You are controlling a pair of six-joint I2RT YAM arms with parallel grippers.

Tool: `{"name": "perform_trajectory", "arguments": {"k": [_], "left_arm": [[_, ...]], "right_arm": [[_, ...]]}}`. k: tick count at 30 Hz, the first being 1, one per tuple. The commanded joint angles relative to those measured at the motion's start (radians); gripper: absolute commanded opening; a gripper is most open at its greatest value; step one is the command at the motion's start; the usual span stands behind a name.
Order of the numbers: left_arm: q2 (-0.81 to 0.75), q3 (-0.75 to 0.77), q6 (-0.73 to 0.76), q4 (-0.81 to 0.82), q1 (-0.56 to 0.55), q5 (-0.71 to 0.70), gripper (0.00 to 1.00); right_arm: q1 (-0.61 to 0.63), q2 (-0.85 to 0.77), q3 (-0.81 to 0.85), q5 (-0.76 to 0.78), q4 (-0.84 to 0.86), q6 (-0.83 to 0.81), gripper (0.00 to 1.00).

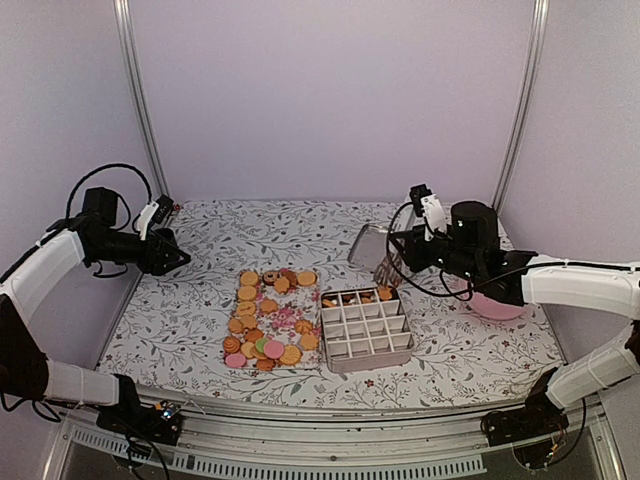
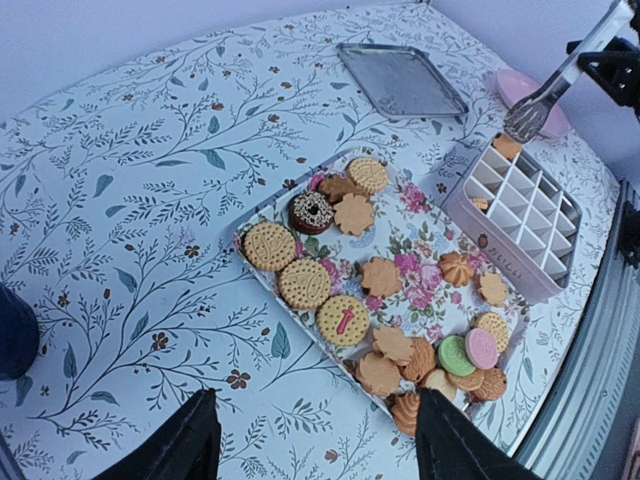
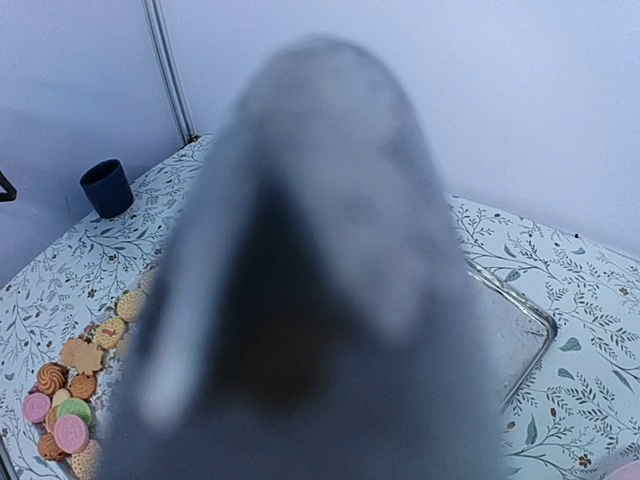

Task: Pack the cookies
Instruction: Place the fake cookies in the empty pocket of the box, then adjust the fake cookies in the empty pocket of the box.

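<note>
1. Left end effector: released and empty. It is held over the left side of the bench, well apart from the cookies.
2. Right end effector: clenched on tongs. The tong tips hang over the far corner of the divided box.
3. Cookies: most lie on the floral tray, just beside the divided box. A few sit in the far row of its compartments.
4. Right wrist view: a blurred grey shape fills the middle of the frame, so no grip detail can be read there.

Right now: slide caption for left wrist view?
Open left gripper faces floral tray of cookies; tongs at divided box.
</note>
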Motion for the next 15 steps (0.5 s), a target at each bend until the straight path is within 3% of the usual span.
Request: {"name": "perform_trajectory", "arguments": {"k": [1, 4, 15], "left_arm": [[0.01, 0.006, 0.002, 0.016, 0.006, 0.008, 0.68], [0.01, 0.008, 0.002, 0.016, 0.006, 0.008, 0.67], [0.002, 0.013, 0.004, 0.016, 0.005, 0.003, 0.67]], "right_arm": [[0.005, -0.051, 0.025, 0.014, 0.007, -0.006, 0.32], [0.005, -0.041, 0.017, 0.019, 0.005, -0.003, 0.28], [0.005, 0.02, 0.007, 0.028, -0.008, -0.015, 0.29]]}}
